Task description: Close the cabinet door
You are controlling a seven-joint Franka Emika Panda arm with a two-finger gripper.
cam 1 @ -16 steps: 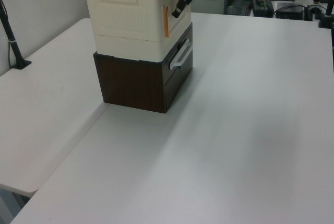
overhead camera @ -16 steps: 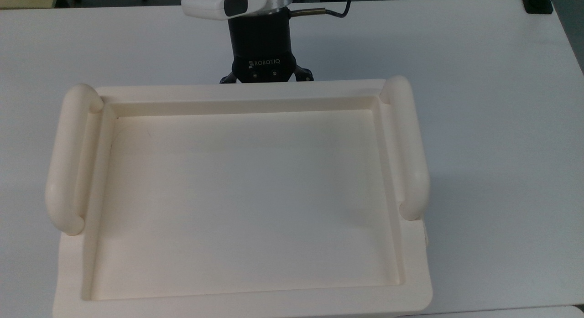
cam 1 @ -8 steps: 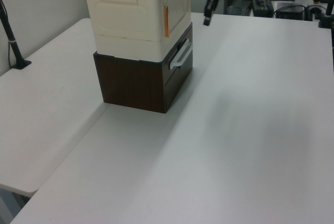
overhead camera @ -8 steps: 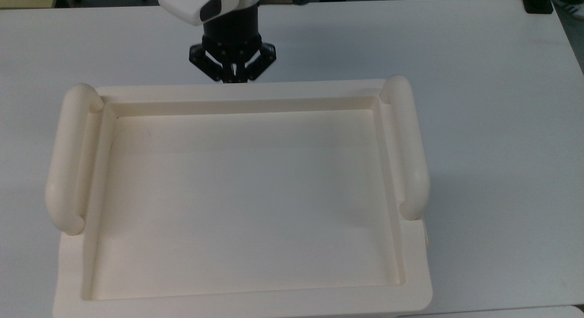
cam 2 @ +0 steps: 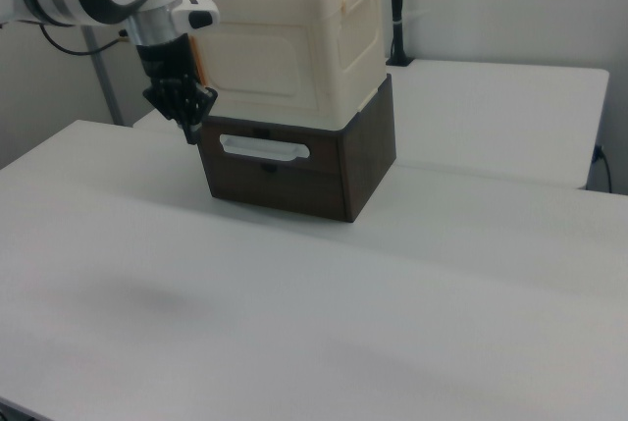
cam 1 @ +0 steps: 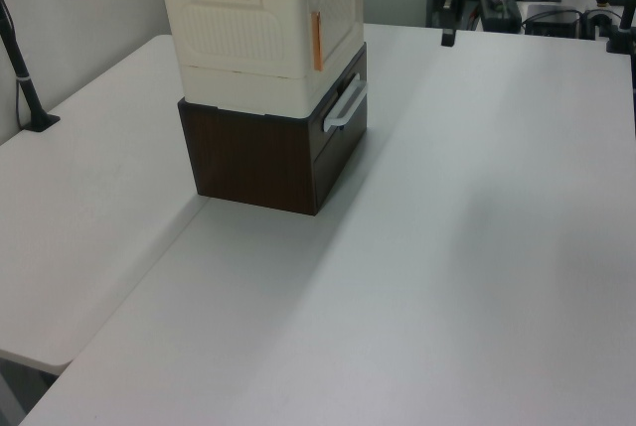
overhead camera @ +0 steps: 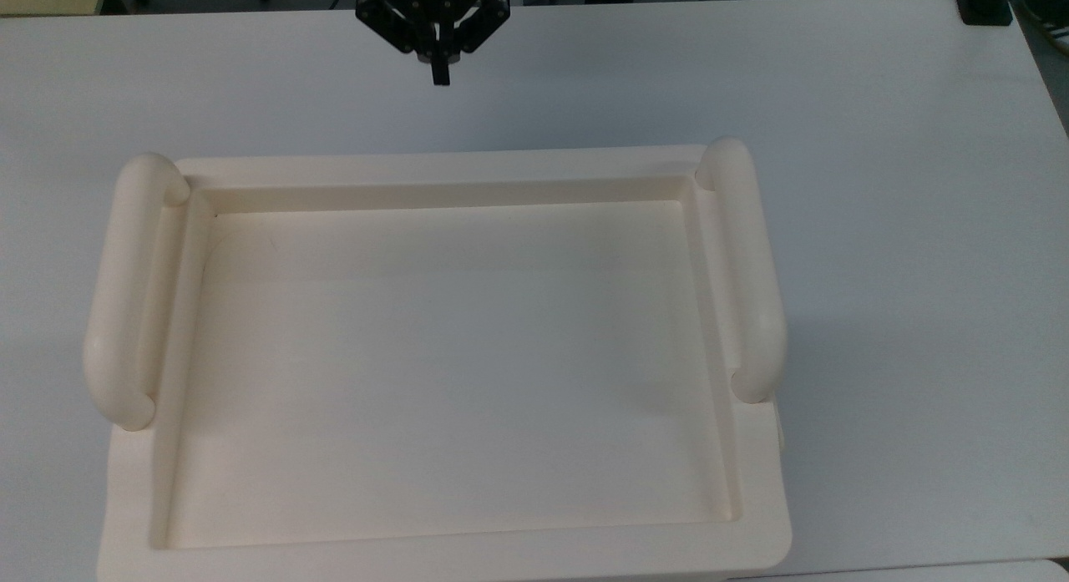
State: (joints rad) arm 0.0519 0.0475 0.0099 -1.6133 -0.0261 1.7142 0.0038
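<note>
Right view — cabinet door (cam 2: 257,72) flush, gripper (cam 2: 188,132) apart

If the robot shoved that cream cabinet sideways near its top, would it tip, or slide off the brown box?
The cabinet looks like hollow moulded plastic, so probably light. It merely sits on the dark brown box, apparently unfastened, so a shove might slide it off. It is wide and squat, with a broad tray top, so tipping seems less likely.
</note>
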